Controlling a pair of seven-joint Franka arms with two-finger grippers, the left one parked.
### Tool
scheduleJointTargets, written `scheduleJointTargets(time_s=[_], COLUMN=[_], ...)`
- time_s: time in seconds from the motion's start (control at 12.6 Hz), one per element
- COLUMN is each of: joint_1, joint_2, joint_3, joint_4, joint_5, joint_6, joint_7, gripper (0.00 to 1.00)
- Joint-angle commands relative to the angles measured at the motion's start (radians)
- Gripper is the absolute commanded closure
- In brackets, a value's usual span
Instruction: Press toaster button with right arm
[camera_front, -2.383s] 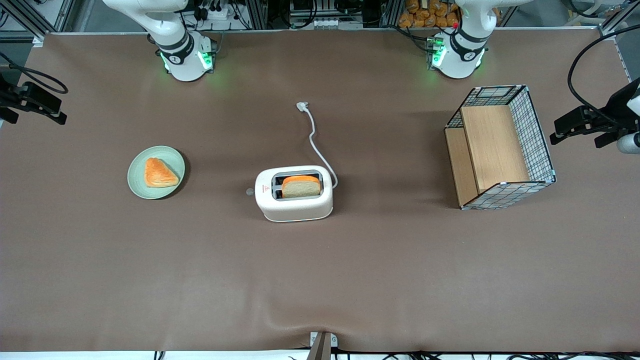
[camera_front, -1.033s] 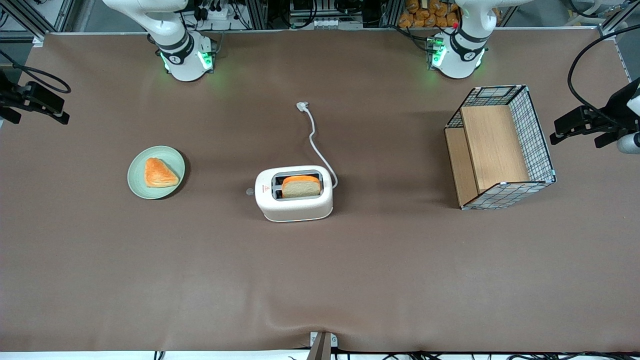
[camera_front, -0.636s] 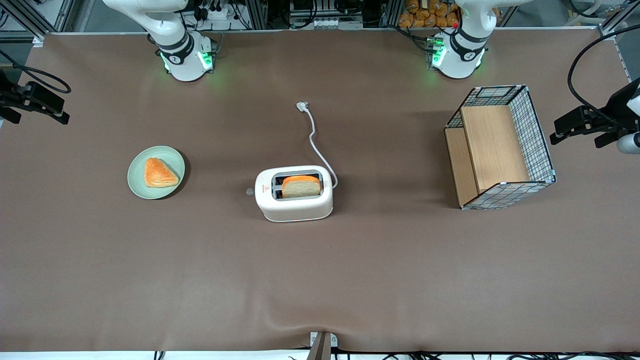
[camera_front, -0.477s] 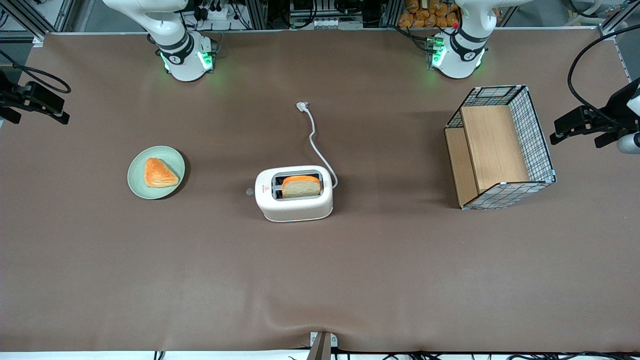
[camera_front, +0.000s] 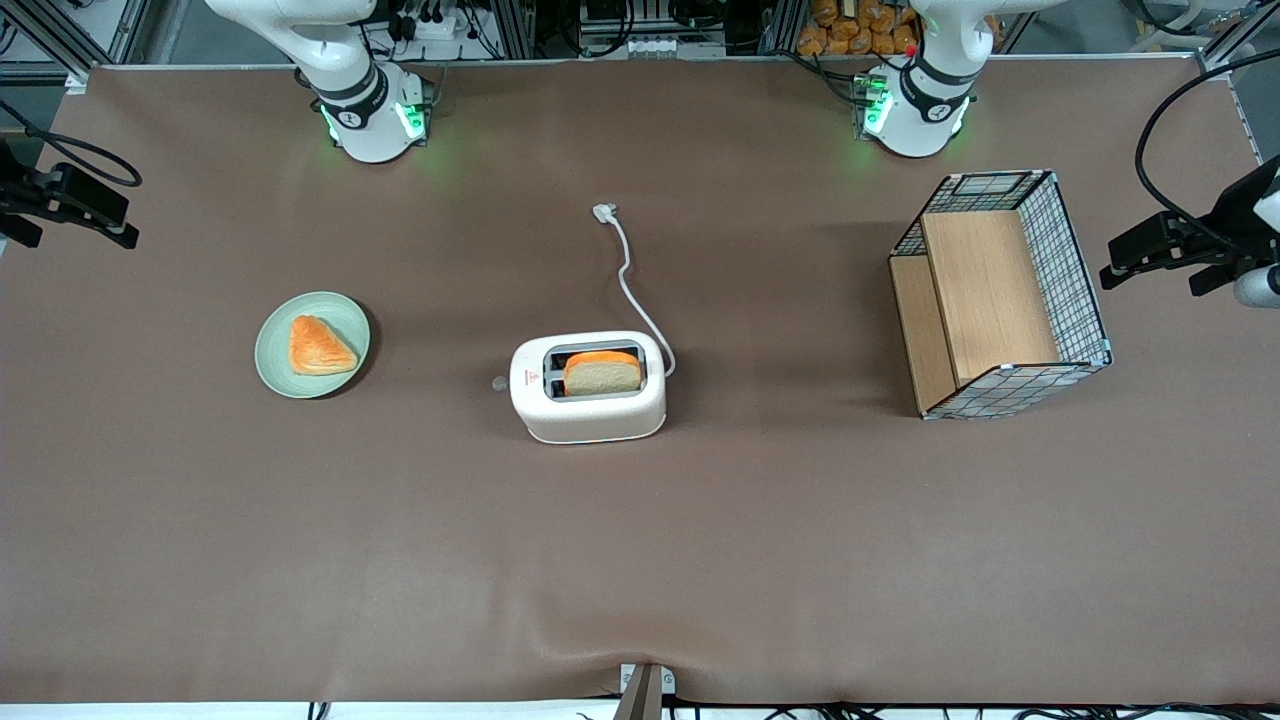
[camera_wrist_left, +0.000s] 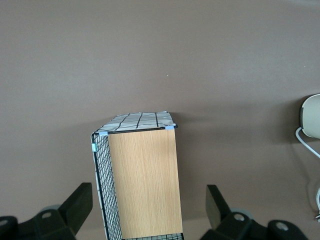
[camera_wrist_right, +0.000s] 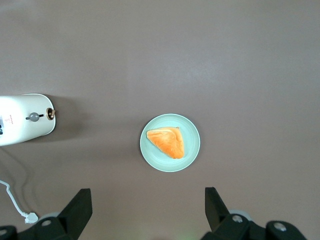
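Note:
The white toaster (camera_front: 588, 387) stands mid-table with a slice of bread (camera_front: 601, 372) in one slot. Its small grey button (camera_front: 499, 383) sticks out of the narrow end that faces the working arm's end of the table. The right wrist view looks down on that end of the toaster (camera_wrist_right: 22, 120) and the button (camera_wrist_right: 34, 117). My right gripper (camera_wrist_right: 148, 197) is open and empty, high above the table near the green plate. In the front view the gripper (camera_front: 70, 200) shows at the working arm's end, well away from the toaster.
A green plate (camera_front: 275, 370) with an orange pastry (camera_front: 320, 345) lies between the gripper and the toaster; it also shows in the right wrist view (camera_wrist_right: 192, 132). The white cord (camera_front: 628, 275) trails from the toaster toward the arm bases. A wire-and-wood basket (camera_front: 1000, 295) stands toward the parked arm's end.
The right gripper has shifted slightly at the table's end since the earliest frame. Toaster, plate and basket have not moved.

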Motion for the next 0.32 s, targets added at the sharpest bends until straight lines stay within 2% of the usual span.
scheduleJointTargets(time_s=[0.0, 0.24], joint_1=[0.008, 0.007], joint_2=[0.000, -0.002], joint_3=[-0.002, -0.002], joint_4=[0.007, 0.007], joint_5=[0.004, 0.007], joint_6=[-0.004, -0.007], joint_7=[0.013, 0.013], gripper=[0.00, 0.00])
